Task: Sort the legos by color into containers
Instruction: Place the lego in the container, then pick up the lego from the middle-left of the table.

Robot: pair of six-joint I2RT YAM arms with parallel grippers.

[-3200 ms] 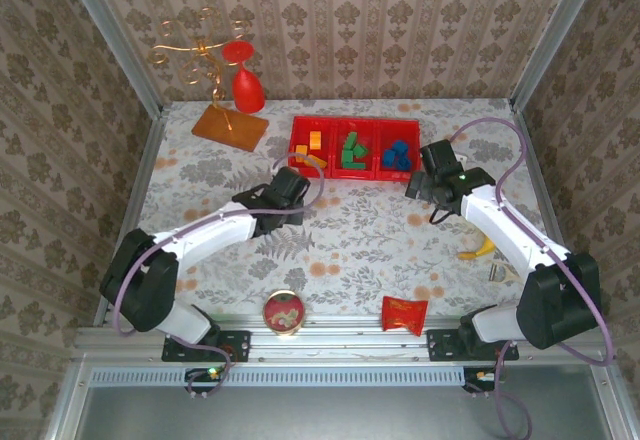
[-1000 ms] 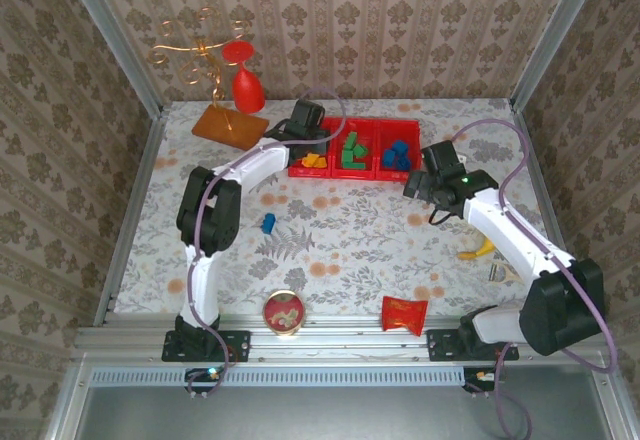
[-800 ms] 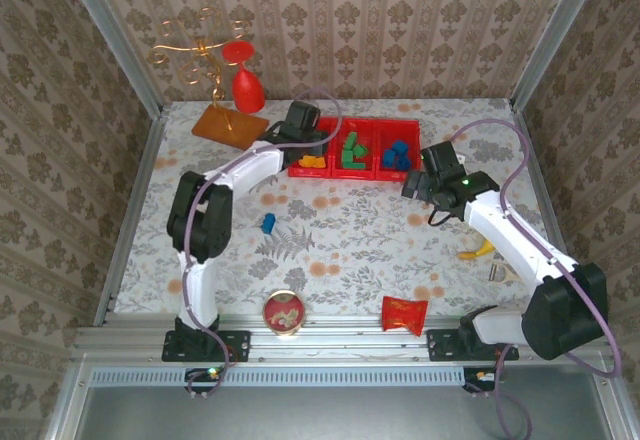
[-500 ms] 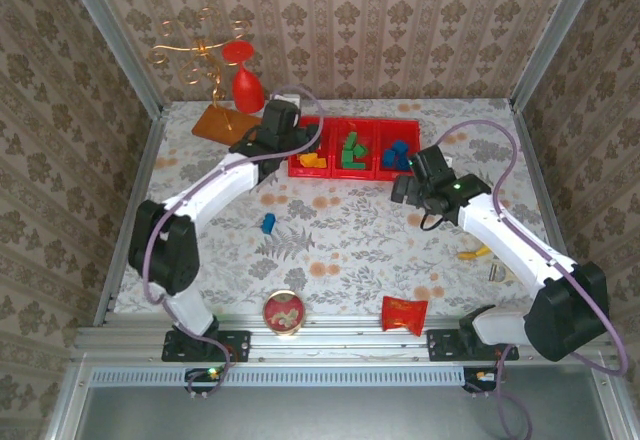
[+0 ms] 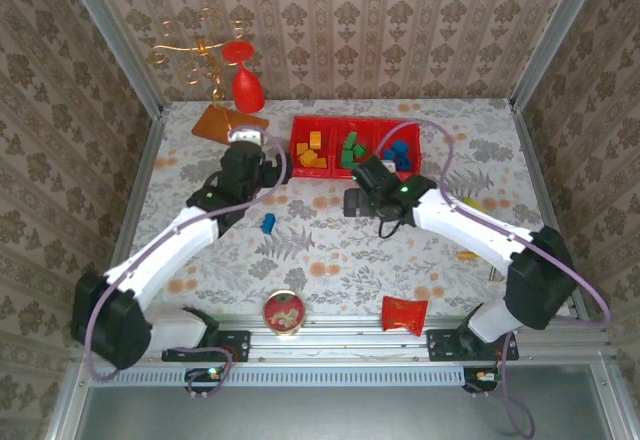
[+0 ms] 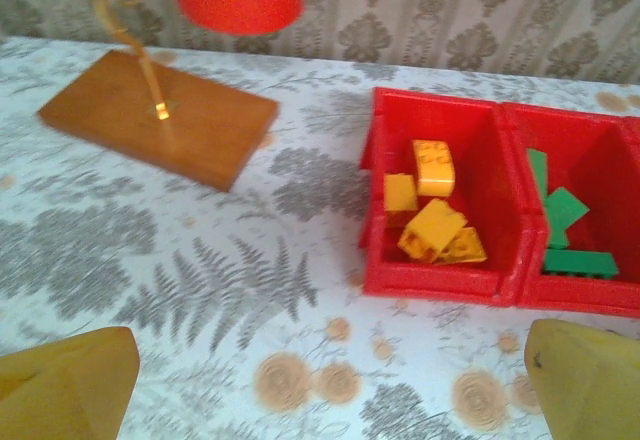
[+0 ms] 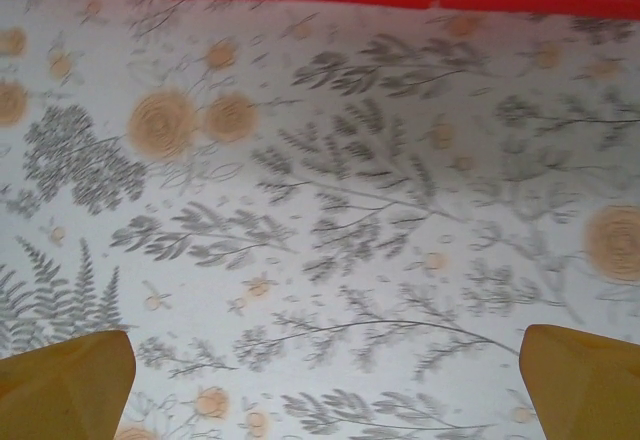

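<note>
Near the red containers (image 6: 440,282), left tool (image 6: 330,385) spread and empty, right tool (image 7: 320,380) spread, blue lego (image 5: 268,222) loose on table (image 5: 330,250)

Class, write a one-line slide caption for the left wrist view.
Open left end effector facing the red containers: yellow legos in one compartment, green legos in the next.

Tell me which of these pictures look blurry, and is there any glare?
Top external: crisp and evenly lit, with only soft shadows. Left wrist: slightly smeared, most on the orange flat base of the gold wire stand; the yellow plastic blocks in the red plastic bins are readable. Right wrist: soft all over, with a white glint on the bins' wall.
</note>
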